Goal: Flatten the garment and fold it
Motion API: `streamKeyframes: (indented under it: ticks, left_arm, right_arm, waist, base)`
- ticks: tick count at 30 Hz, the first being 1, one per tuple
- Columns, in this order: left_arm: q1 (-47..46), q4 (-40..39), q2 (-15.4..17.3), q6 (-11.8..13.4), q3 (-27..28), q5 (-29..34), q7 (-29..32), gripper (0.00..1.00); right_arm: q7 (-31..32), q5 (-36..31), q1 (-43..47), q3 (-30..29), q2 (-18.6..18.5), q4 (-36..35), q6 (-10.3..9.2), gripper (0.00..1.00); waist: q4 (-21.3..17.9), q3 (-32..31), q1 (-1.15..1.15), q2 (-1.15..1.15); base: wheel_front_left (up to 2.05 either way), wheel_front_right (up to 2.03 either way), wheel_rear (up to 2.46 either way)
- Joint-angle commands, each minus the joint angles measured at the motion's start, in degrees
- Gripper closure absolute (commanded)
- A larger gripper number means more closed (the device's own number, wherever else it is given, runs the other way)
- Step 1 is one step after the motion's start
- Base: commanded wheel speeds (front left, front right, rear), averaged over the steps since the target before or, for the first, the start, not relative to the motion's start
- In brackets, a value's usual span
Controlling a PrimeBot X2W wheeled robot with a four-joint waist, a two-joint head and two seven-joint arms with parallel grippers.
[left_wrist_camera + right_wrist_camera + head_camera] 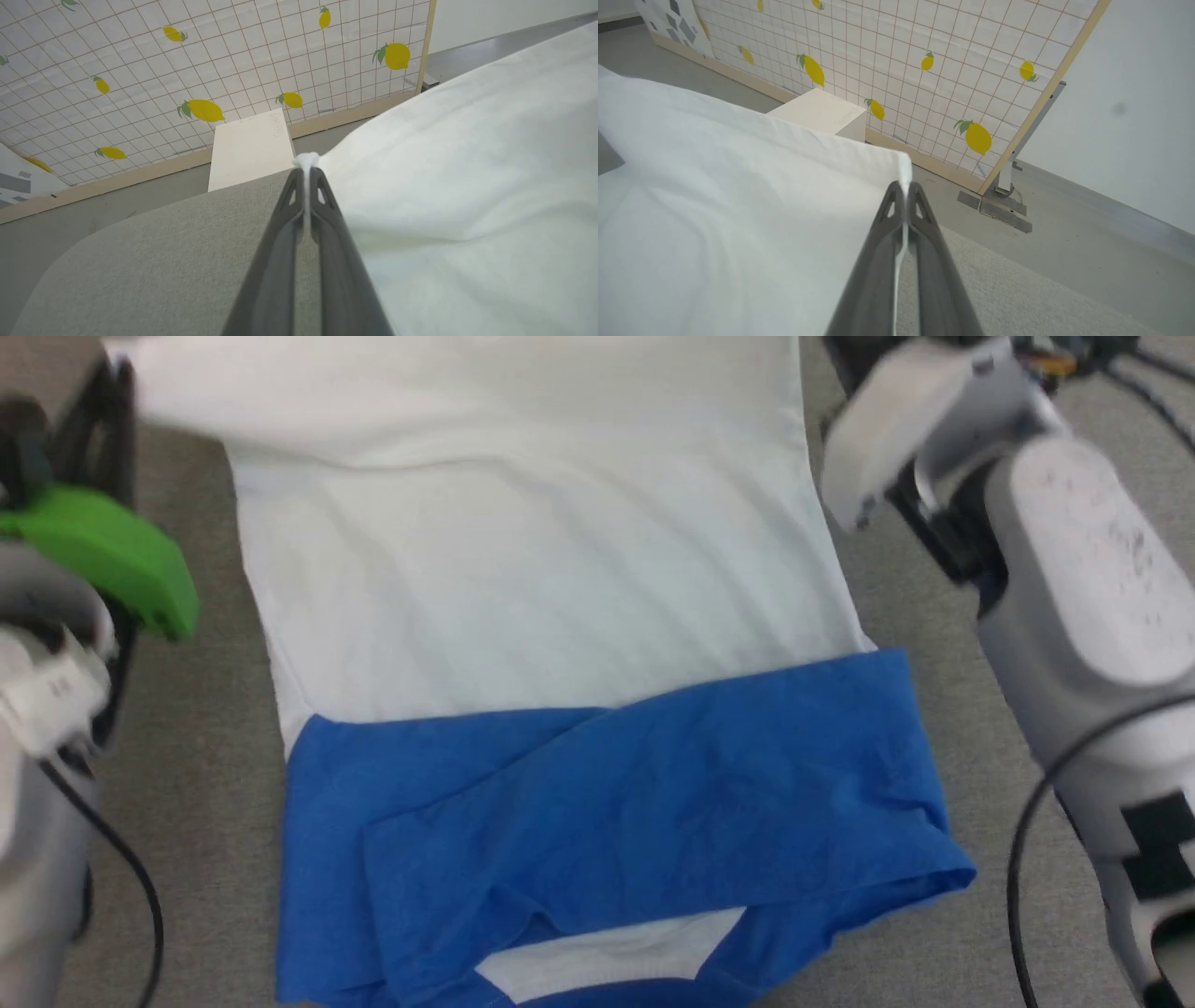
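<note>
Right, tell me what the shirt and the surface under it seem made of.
The shirt: soft matte knit, probably cotton jersey; it drapes limply and creases finely. The surface: grey matte fabric covering, woven or felt-like, judging by its fine speckled grain.

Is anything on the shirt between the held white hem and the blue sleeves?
Nothing visible. The left gripper and right gripper pinch hem corners of the soft white-and-blue shirt; its white body lies bare.
</note>
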Motion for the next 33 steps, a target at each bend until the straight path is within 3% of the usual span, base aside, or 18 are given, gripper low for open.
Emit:
streamKeyframes:
  ticks: [1,8,14,23,33]
  left_arm:
    - [4.0,-1.9,-0.5,1.0,0.3,-1.1,-0.7,1.0]
    - [21.8,-11.8,-2.9,3.7,0.7,-5.0,-2.9,1.0]
    - [32.2,-17.0,-5.3,4.2,0.1,-8.2,-5.1,1.0]
    - [42.4,-16.8,-7.6,3.7,-1.1,-13.1,-5.6,1.0]
    - [47.0,-13.8,-9.3,2.3,-4.4,-15.1,-4.7,1.0]
  right_arm:
    - [-0.6,1.2,3.7,0.4,-1.2,-2.1,-0.1,1.0]
    - [-0.3,3.2,21.9,-3.1,-6.6,-14.6,-0.1,1.0]
    - [3.9,2.0,38.5,-10.5,-7.1,-26.2,-0.1,1.0]
    - [12.1,-0.7,57.9,-20.6,-1.1,-37.9,-0.1,1.0]
    - [20.7,-1.8,68.0,-25.2,2.3,-39.1,-0.1,1.0]
  waist:
    - [1.9,-6.8,0.01,0.0]
    - [4.1,-13.0,0.01,0.0]
    - [5.8,-15.8,0.01,0.0]
    - [6.8,-17.2,0.01,0.0]
    - [6.9,-18.2,0.01,0.0]
  base:
    - [0.0,0.0,0.0]
    - [0.0,0.0,0.0]
    - [0.0,0.0,0.0]
    - [0.0,0.0,0.0]
    - [0.0,0.0,0.0]
